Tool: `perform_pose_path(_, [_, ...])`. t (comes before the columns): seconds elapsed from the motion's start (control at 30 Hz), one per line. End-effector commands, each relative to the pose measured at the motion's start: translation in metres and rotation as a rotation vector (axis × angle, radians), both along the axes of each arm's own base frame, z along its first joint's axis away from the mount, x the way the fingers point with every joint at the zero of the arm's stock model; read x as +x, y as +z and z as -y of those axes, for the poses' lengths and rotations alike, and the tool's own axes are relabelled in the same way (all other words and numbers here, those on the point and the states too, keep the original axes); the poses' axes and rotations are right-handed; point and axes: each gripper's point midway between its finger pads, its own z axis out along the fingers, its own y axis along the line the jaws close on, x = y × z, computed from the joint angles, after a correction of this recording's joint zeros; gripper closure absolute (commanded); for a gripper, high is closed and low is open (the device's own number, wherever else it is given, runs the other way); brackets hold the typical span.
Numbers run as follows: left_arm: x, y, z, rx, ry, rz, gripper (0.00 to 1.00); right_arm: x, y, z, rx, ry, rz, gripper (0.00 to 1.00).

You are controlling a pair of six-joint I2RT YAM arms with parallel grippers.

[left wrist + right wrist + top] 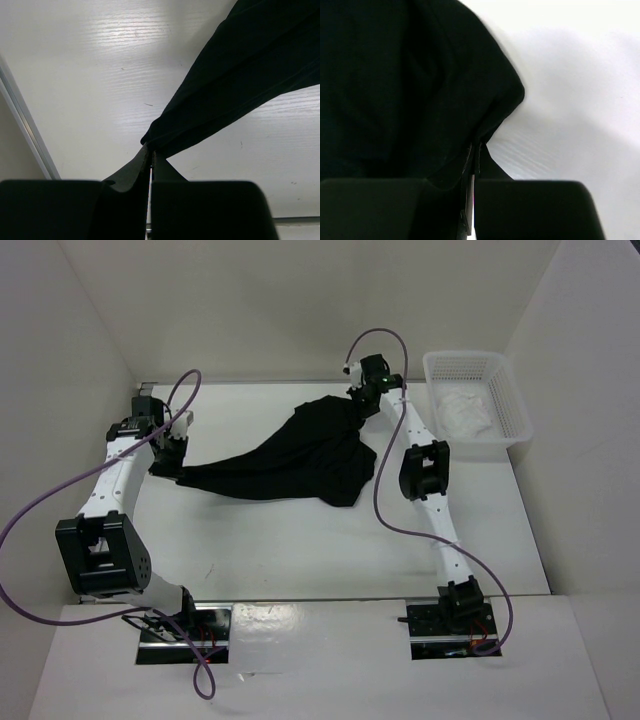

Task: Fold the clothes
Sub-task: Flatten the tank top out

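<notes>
Left claw is clenched, fingers pressed together, pinching a bunched corner of the black T-shirt. The cloth runs up and away from the fingertips in a taut, twisted band over bare white table. Overhead, the left claw is well apart from the basket, at the shirt end farthest from it.

Right claw is clenched too, fingers closed on a fold of the T-shirt. Fabric fills the left part of that wrist view and gathers down into the tips, with bare table on the other side. Overhead, the right claw is near the basket, on its left side and apart from it.

The T-shirt is stretched between both claws. It is peaked at the end nearer the basket, where the right claw has it. It is wide and wrinkled in the middle and narrows to a point at the end away from the basket. One loose edge bulges toward the arm bases. The middle lies on the table; I cannot tell how far the pinched ends are lifted. The shirt does not touch the basket.

The basket is white mesh, with a crumpled white cloth inside it.
</notes>
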Motion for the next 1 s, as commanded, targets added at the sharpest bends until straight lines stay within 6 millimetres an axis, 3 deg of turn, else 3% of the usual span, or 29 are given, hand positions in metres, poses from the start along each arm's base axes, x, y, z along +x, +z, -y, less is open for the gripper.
perform_pose_path(0.0, [0.009, 0.032, -0.009, 0.047, 0.008, 0.098, 1.00, -0.004, 0.067, -0.021, 0.028, 0.029, 0.085, 1.00])
perform_pose_path(0.03, [0.013, 0.039, -0.010, 0.054, 0.000, 0.116, 1.00, -0.004, 0.090, -0.019, 0.031, 0.024, 0.123, 1.00])
perform_pose_path(0.07, [0.019, 0.053, -0.011, 0.059, 0.000, 0.149, 1.00, -0.004, 0.142, -0.019, 0.056, 0.023, 0.211, 1.00])
perform_pose_path(0.13, [0.026, 0.071, -0.013, 0.066, 0.001, 0.192, 1.00, -0.008, 0.198, -0.016, 0.077, 0.015, 0.312, 1.00])
perform_pose_path(0.17, [0.030, 0.081, -0.013, 0.071, 0.002, 0.219, 1.00, -0.019, 0.254, -0.013, 0.112, 0.008, 0.406, 1.00])
perform_pose_path(0.2, [0.037, 0.102, -0.011, 0.064, -0.007, 0.271, 1.00, -0.027, 0.274, -0.015, 0.117, 0.008, 0.439, 1.00])
perform_pose_path(0.27, [0.041, 0.123, -0.009, 0.061, -0.025, 0.314, 1.00, -0.039, 0.322, -0.007, 0.131, -0.012, 0.535, 1.00])
perform_pose_path(0.3, [0.044, 0.131, -0.007, 0.054, -0.031, 0.330, 1.00, -0.058, 0.356, -0.002, 0.135, -0.026, 0.590, 1.00])
perform_pose_path(0.37, [0.051, 0.160, -0.005, 0.054, -0.054, 0.396, 1.00, -0.075, 0.384, 0.003, 0.114, -0.027, 0.649, 1.00])
perform_pose_path(0.4, [0.051, 0.169, -0.003, 0.050, -0.070, 0.412, 1.00, -0.079, 0.388, 0.009, 0.092, -0.042, 0.663, 1.00])
perform_pose_path(0.43, [0.053, 0.174, -0.003, 0.051, -0.071, 0.418, 1.00, -0.097, 0.416, 0.017, 0.072, -0.054, 0.722, 1.00])
perform_pose_path(0.47, [0.054, 0.183, -0.004, 0.062, -0.079, 0.441, 1.00, -0.105, 0.423, 0.017, 0.059, -0.054, 0.740, 1.00])
perform_pose_path(0.5, [0.060, 0.215, -0.003, 0.075, -0.093, 0.511, 1.00, -0.132, 0.445, 0.034, 0.017, -0.093, 0.788, 1.00])
perform_pose_path(0.57, [0.060, 0.232, -0.002, 0.081, -0.106, 0.544, 1.00, -0.141, 0.444, 0.043, -0.020, -0.102, 0.785, 1.00])
perform_pose_path(0.67, [0.058, 0.272, 0.004, 0.075, -0.130, 0.633, 1.00, -0.161, 0.466, 0.055, -0.044, -0.108, 0.833, 1.00])
perform_pose_path(0.7, [0.054, 0.293, 0.005, 0.086, -0.131, 0.679, 1.00, -0.170, 0.475, 0.059, -0.038, -0.110, 0.847, 1.00])
perform_pose_path(0.8, [0.047, 0.322, 0.018, 0.051, -0.157, 0.744, 1.00, -0.187, 0.501, 0.067, -0.027, -0.125, 0.905, 1.00])
perform_pose_path(0.87, [0.033, 0.357, 0.025, 0.053, -0.183, 0.838, 1.00, -0.204, 0.527, 0.076, -0.008, -0.146, 0.964, 1.00])
perform_pose_path(0.97, [0.021, 0.383, 0.030, 0.058, -0.203, 0.916, 1.00, -0.230, 0.562, 0.083, 0.044, -0.160, 1.048, 1.00])
